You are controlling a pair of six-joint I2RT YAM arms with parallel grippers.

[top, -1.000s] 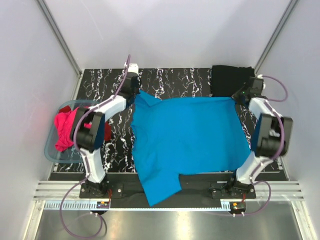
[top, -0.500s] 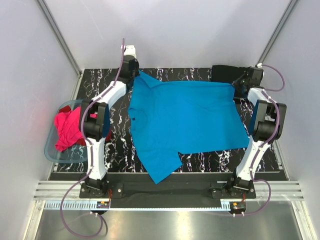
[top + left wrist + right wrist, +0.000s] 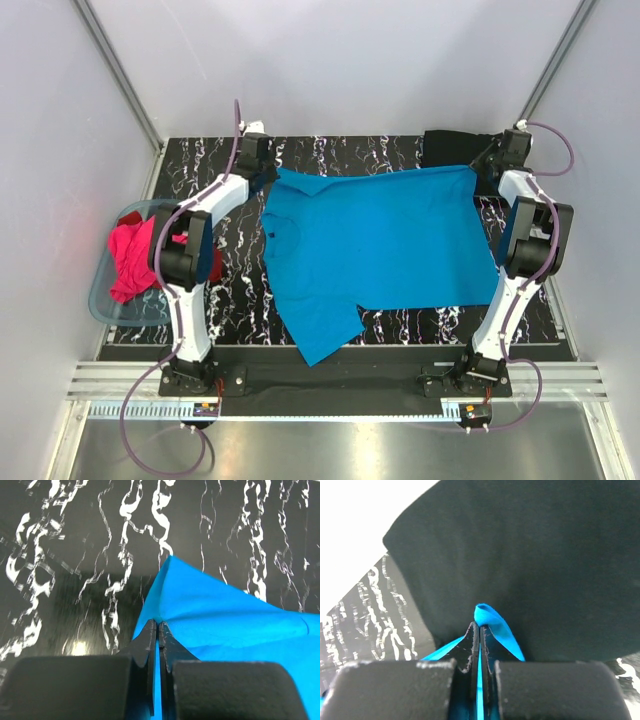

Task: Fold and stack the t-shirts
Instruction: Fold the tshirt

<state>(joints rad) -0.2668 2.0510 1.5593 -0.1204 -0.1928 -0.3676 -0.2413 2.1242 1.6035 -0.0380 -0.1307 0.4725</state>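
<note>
A turquoise-blue t-shirt point(image 3: 375, 245) lies spread across the black marbled table point(image 3: 340, 150), one sleeve reaching toward the near edge. My left gripper point(image 3: 272, 172) is shut on its far left corner point(image 3: 172, 587), with blue cloth pinched between the jaws. My right gripper point(image 3: 478, 170) is shut on the far right corner point(image 3: 490, 617), right above a folded black t-shirt point(image 3: 458, 152) at the table's far right point(image 3: 520, 555). Magenta-pink and red shirts point(image 3: 132, 255) sit bunched in the tub at the left.
A translucent pale-blue plastic tub point(image 3: 108, 300) stands on the table, at its left edge. Grey walls close in the back and both sides. The arms' bases point(image 3: 205, 375) are bolted to the near rail.
Both grippers have carried the blue shirt's far corners toward the back of the table, then lowered them. The shirt slid back and now lies flatter.
</note>
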